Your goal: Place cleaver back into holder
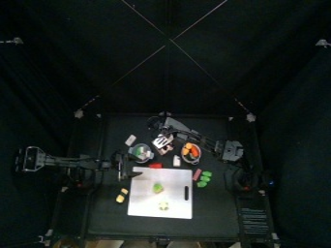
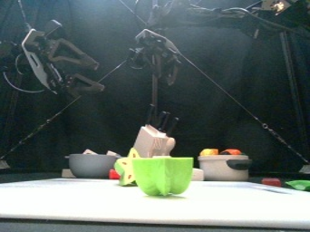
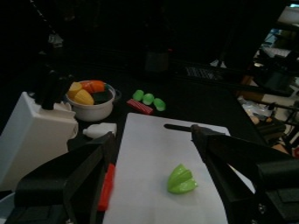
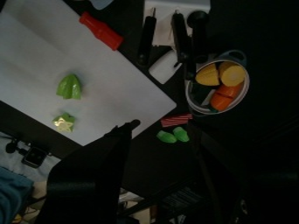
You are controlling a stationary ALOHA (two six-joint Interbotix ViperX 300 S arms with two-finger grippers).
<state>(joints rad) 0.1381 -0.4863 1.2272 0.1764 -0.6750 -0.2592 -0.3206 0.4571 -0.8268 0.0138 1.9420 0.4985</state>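
The white holder [image 2: 152,140] stands behind the cutting board, and several black knife handles [image 4: 181,35] stick up out of it. I cannot tell which handle is the cleaver's. My right gripper [image 4: 163,144] hangs high above the holder [image 4: 166,63], open, with nothing between its fingers. In the front view that right gripper [image 2: 158,72] is well above the handles. My left gripper [image 3: 149,144] is open too, well above the back left corner of the cutting board [image 3: 176,162], with the holder [image 3: 41,131] off to one side.
On the white board [image 4: 82,61] lie a green pepper piece, a yellow-green star-shaped slice and a red-handled tool [image 4: 101,31]. A pot of vegetables [image 4: 218,83] sits beside the holder, and a grey bowl [image 2: 91,164] on its other side. Small green pieces [image 4: 173,136] lie on the black table.
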